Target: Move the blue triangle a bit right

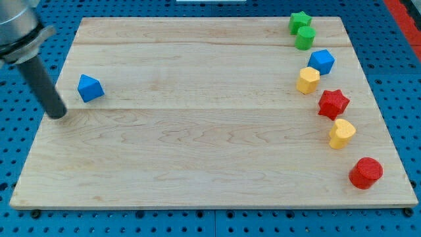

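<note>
The blue triangle (90, 87) lies on the wooden board (210, 145) near the view's left edge. My tip (58, 114) rests on the board just to the lower left of the blue triangle, a small gap apart from it. The dark rod rises from the tip toward the view's top left corner.
Along the view's right side stand a green star (299, 21), a green cylinder (305, 37), a blue cube (321, 61), a yellow block (307, 79), a red star (333, 103), another yellow block (341, 133) and a red cylinder (366, 173). A blue perforated table surrounds the board.
</note>
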### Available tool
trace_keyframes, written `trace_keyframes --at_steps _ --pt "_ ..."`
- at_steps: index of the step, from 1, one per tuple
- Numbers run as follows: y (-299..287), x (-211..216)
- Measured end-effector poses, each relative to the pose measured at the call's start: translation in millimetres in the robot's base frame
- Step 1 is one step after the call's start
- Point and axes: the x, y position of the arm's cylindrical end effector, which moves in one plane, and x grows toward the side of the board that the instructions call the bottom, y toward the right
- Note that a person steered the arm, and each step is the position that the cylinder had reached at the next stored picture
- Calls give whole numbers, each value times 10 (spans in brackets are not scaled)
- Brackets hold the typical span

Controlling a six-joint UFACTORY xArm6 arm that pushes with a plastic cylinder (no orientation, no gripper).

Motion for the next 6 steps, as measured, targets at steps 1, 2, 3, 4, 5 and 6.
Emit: trace_keyframes --at_steps 1,2,3,4,5,6 --pt "-143 -126" --pt "249 -287" --pt "437 -659" --pt "567 -893" --pt "617 -951" --pt "954 -952"
